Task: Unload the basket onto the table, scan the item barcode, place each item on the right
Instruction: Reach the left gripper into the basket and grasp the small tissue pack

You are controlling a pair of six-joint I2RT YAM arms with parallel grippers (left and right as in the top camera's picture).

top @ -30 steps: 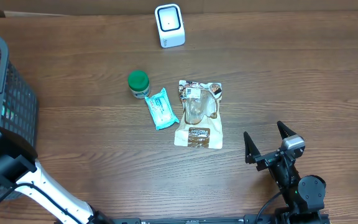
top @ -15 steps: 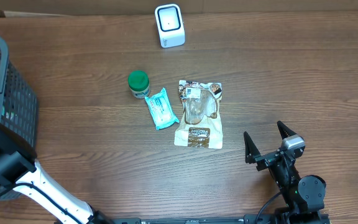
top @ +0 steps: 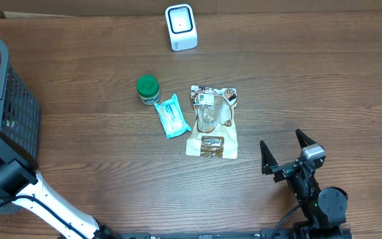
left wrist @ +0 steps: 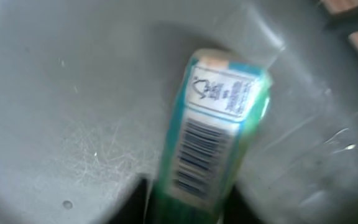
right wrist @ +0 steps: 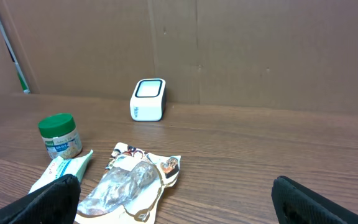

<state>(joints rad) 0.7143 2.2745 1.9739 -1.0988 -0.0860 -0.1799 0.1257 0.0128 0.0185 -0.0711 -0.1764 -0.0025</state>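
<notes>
In the left wrist view a green and teal packet [left wrist: 213, 137] with a white label and a black barcode [left wrist: 194, 155] lies on the grey floor of the basket [left wrist: 55, 93]. My left gripper [left wrist: 185, 208] has its dark fingers [left wrist: 132, 202] against both sides of the packet's near end, shut on it. From overhead the left arm [top: 5, 172] shows, reaching into the basket [top: 12, 99]. The white scanner [top: 180, 27] stands at the table's far edge. My right gripper [top: 287, 154] rests near the front right, open, nothing between its fingers [right wrist: 55, 199].
On the table stand a green-lidded jar [top: 148, 89], a teal wipe pack [top: 172, 115] and a clear-windowed snack bag [top: 211, 121]. The right wrist view shows the scanner [right wrist: 148, 99] against a cardboard wall [right wrist: 260, 50].
The left jaws have closed in around the packet in the basket. The left arm shifted slightly at the basket. The right arm has not moved.
</notes>
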